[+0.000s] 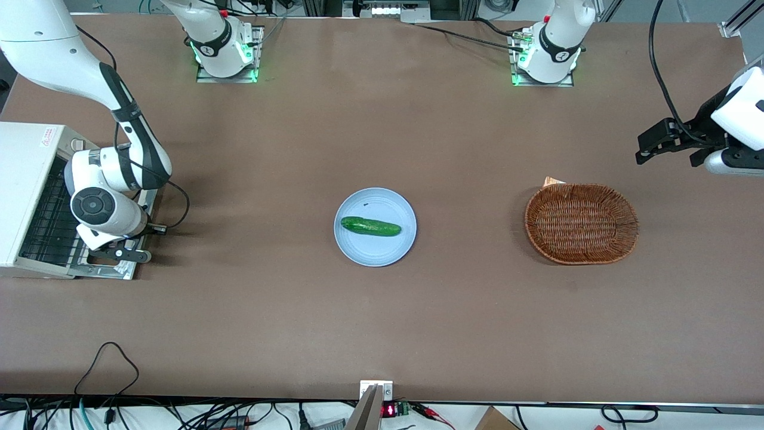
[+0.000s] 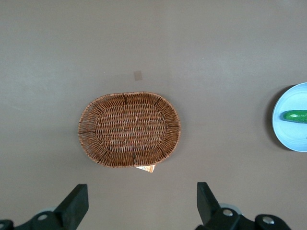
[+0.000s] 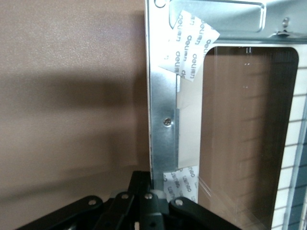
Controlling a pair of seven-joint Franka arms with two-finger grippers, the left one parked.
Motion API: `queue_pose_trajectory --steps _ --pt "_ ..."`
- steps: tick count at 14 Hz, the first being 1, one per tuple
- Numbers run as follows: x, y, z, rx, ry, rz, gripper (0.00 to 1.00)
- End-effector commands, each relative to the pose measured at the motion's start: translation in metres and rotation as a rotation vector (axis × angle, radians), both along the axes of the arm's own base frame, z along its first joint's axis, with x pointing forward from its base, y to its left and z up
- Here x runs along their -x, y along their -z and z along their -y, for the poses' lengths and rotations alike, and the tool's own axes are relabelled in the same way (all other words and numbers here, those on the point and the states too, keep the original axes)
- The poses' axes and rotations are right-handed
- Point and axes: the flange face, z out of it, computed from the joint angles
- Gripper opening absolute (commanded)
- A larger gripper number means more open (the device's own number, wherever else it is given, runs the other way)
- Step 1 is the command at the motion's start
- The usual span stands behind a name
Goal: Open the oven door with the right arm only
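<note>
Oven door lies open flat, "deli"-printed tape on its frame; gripper at its edge, fingers seemingly together.

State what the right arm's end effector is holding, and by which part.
The end effector sits at the outer edge of the oven door, which lies folded down flat in front of the oven. Whether it grips that edge cannot be told.

I see even, bright overhead light on the brown tabletop, with soft shadows beside the right arm and basket. The gripper, over the oven door, casts a broad dim shadow; the door's glass shows pale reflections. All views look sharp.
</note>
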Motion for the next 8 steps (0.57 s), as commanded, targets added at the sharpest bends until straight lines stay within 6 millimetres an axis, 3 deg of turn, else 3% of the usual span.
queue_pose_trajectory --steps 1,6,8 --pt "0.002 0.0 0.001 -0.021 0.051 -0.007 0.0" --pt "-0.003 -0.014 -0.032 -0.046 0.058 0.021 0.0" --pt "-0.005 -0.034 -0.043 -0.056 0.056 0.03 0.0"
